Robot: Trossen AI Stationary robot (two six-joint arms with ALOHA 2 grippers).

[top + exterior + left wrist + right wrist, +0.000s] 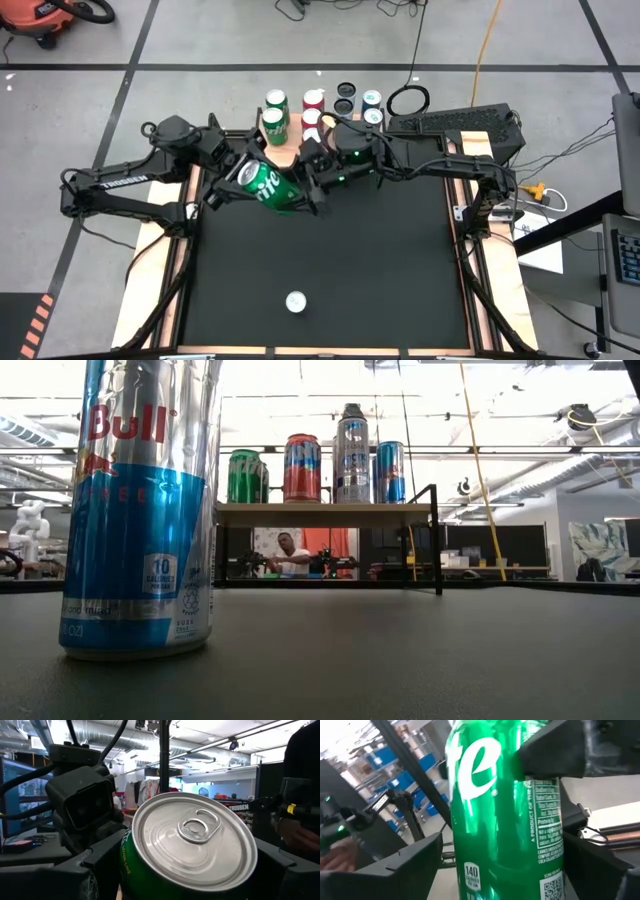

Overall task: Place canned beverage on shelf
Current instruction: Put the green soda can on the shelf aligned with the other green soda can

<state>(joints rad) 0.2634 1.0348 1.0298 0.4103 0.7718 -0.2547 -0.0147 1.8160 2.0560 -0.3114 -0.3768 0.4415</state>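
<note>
Nearest, upright at the table's near edge: a slim blue-and-silver energy drink can (140,510), sealed, well apart from both arms.

Farther back, above the black table (380,260), toward the far left: a green aluminium soda can (268,187) with white lettering, tilted, silver top and unopened pull tab turned toward the left arm. Held off the surface between the two arms. Left gripper (165,870) clamped on the can's top end, fingers on either side. Right gripper (505,860) spread wide about the can's lower body; contact cannot be told.

Farthest, at the far edge: a small light-wood shelf (325,513) on thin black legs, carrying upright cans: green, red, tall silver, blue.
</note>
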